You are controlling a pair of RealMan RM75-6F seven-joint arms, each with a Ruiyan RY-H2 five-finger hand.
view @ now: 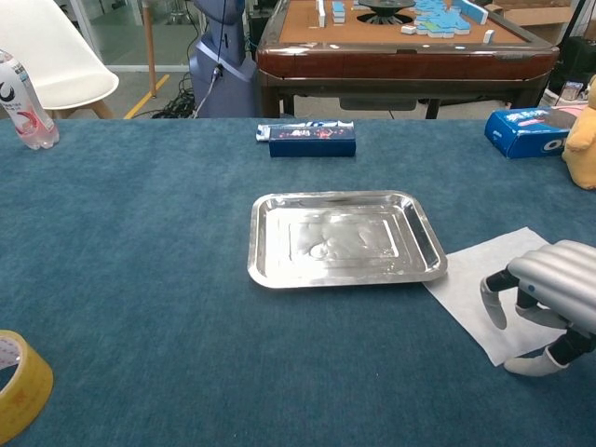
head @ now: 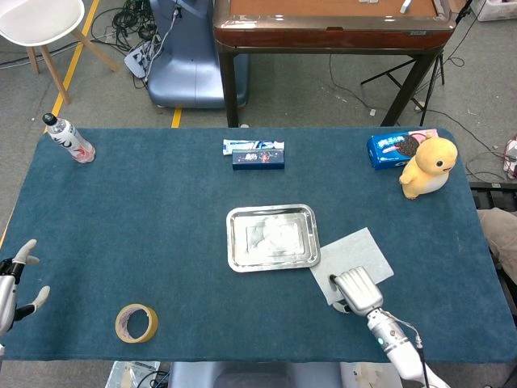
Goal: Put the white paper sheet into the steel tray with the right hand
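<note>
Open blue cloth lies around the steel tray except on its right, where the white paper sheet is, the toothpaste box and tape roll sitting well apart from it.

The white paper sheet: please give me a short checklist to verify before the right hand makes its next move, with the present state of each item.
1. White paper sheet lies flat on the table beside the tray: ok.
2. Right hand is over the sheet's near edge: ok.
3. Sheet is gripped: cannot tell.
4. Steel tray is empty: ok.
5. Path from sheet to tray is free: ok.
6. Left hand is far from the tray: ok.
</note>
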